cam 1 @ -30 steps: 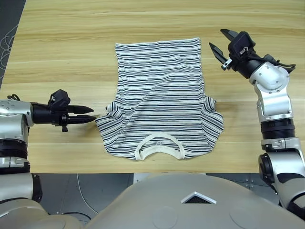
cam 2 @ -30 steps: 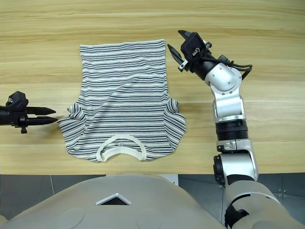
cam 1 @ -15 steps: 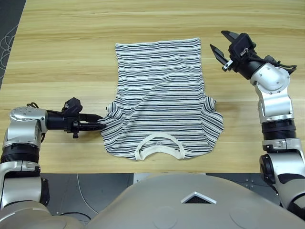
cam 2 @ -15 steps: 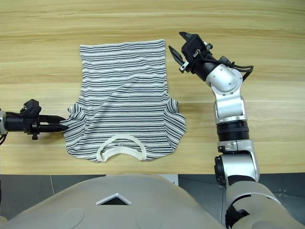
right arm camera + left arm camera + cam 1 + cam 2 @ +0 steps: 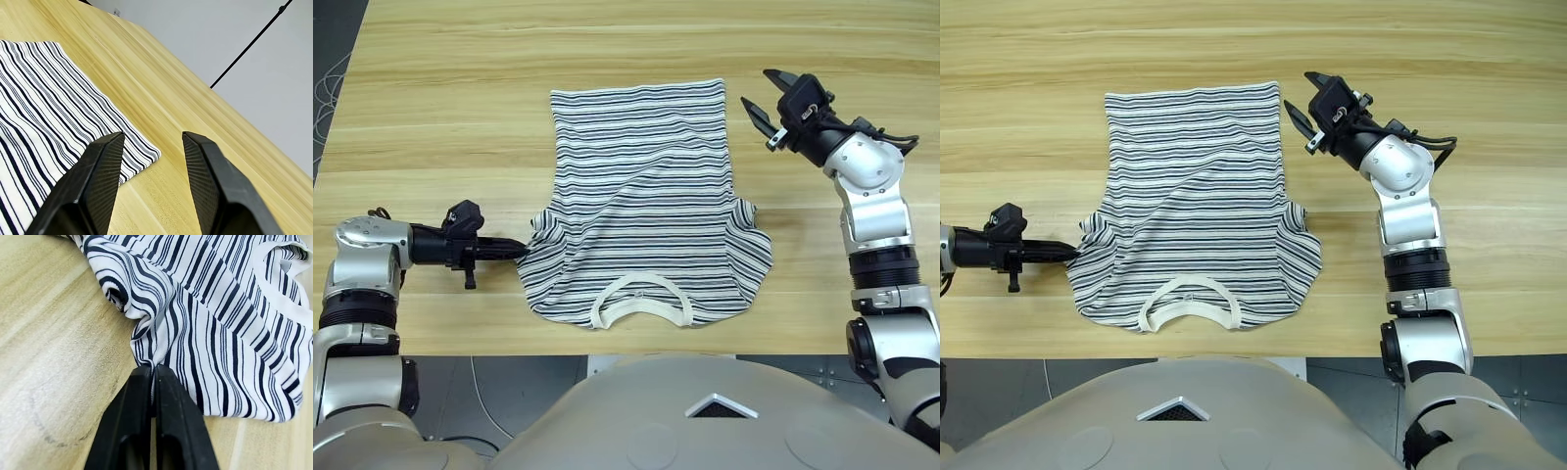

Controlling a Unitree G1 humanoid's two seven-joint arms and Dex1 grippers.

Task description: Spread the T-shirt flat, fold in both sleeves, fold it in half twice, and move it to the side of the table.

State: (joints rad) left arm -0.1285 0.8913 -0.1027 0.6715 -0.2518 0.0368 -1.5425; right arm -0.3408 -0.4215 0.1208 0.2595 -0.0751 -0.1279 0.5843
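Observation:
The striped T-shirt (image 5: 646, 196) lies on the wooden table (image 5: 460, 78), collar towards me and hem at the far side. Both sleeves are bunched inward. My left gripper (image 5: 521, 249) lies low at the shirt's left sleeve, shut on the sleeve's edge (image 5: 146, 347), with a sliver of fabric between its tips (image 5: 152, 377). My right gripper (image 5: 759, 90) hovers open just beyond the far right hem corner (image 5: 146, 152), nothing between its fingers (image 5: 105, 171).
Bare wood surrounds the shirt on the left, right and far sides. The table's near edge (image 5: 460, 352) runs just below the collar, and its left edge (image 5: 342, 78) borders dark floor.
My left gripper has slid in to the left sleeve and shut on its edge. My right gripper has barely moved, still open.

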